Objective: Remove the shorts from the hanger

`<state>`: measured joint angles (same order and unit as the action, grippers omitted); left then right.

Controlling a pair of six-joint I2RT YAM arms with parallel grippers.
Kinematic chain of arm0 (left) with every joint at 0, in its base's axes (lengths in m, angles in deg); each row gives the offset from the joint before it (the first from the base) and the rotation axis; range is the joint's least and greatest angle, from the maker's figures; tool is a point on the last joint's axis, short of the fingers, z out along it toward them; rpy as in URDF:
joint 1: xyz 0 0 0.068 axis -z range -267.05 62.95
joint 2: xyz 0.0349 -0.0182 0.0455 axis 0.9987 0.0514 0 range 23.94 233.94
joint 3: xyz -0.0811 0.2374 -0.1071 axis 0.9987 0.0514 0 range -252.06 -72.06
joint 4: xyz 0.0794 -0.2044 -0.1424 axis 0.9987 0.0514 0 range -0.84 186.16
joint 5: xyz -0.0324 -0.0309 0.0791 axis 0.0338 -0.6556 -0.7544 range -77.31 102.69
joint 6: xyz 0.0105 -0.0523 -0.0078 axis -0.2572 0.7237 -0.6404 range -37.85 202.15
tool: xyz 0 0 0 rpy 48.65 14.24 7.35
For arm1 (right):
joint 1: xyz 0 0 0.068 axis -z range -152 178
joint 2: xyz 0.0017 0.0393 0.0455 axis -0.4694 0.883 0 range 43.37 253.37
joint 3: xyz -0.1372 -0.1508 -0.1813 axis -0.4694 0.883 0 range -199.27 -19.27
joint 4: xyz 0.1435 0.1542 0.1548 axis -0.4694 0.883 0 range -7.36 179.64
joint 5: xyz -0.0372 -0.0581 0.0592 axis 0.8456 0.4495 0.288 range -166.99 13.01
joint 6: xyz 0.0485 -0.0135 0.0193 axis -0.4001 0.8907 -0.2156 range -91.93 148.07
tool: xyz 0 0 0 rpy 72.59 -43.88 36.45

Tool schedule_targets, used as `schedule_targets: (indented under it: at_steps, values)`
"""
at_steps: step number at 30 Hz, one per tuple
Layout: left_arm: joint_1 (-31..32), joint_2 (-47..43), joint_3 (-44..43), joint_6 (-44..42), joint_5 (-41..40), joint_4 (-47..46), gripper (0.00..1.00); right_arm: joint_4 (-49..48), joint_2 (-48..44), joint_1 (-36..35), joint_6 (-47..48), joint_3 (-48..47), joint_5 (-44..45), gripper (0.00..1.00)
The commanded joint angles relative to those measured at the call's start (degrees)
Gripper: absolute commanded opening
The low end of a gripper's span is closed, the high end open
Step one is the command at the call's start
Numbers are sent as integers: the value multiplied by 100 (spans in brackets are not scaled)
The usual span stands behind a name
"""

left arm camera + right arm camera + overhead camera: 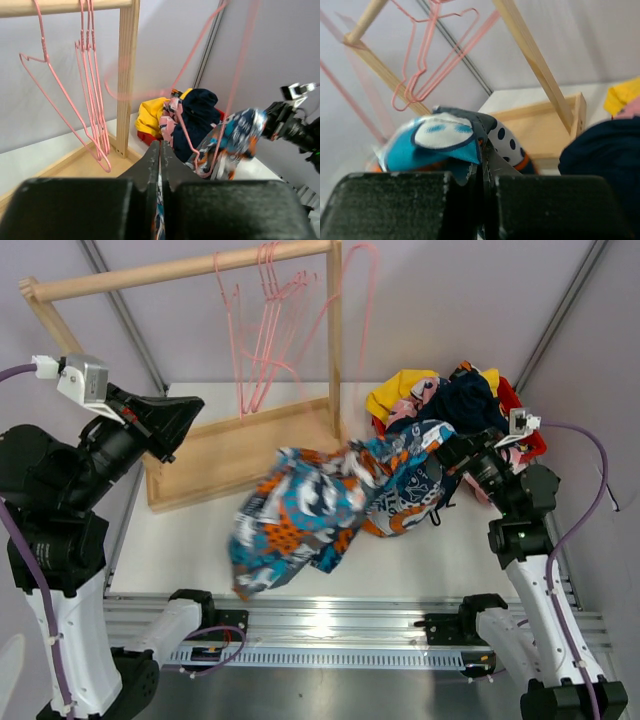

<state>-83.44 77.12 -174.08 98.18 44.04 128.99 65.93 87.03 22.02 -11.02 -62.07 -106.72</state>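
Observation:
The blue-orange-white patterned shorts (320, 505) stretch blurred above the table from my right gripper (450, 452) down to the left. That gripper is shut on one edge of them, and the cloth (440, 140) bulges over the jaws (485, 150). A pink hanger (352, 350) is blurred beside the rack post, its lower end (200, 172) free of the shorts (235, 135). My left gripper (185, 420) is raised at the left, apart from the shorts; its jaws (160, 145) are pressed together, and only a sliver of patterned colour shows in the slit.
A wooden rack (180, 270) with a flat base (240, 455) stands at the back and carries several bare pink hangers (265, 330). A red bin (530, 440) at the right holds yellow (395, 390), navy (465, 400) and pink patterned shorts (172, 107).

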Motion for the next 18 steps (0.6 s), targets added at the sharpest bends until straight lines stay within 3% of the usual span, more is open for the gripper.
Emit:
schedule_targets:
  at_steps: [1,9,15,18]
  values:
    - [-19,-142,-117,-66,-305,-458,0,-717,108,-61,-572,455,38,0]
    - [-28,-195,384,392,45,-1135,0,-158,599,-2405,630,98,1127,0]
    - [-19,-466,1095,796,1055,-1733,1,-35,943,-2584,859,-508,1067,0]
    - [-19,-599,1762,901,1513,-1900,27,457,899,-2593,1226,-1104,1040,0]
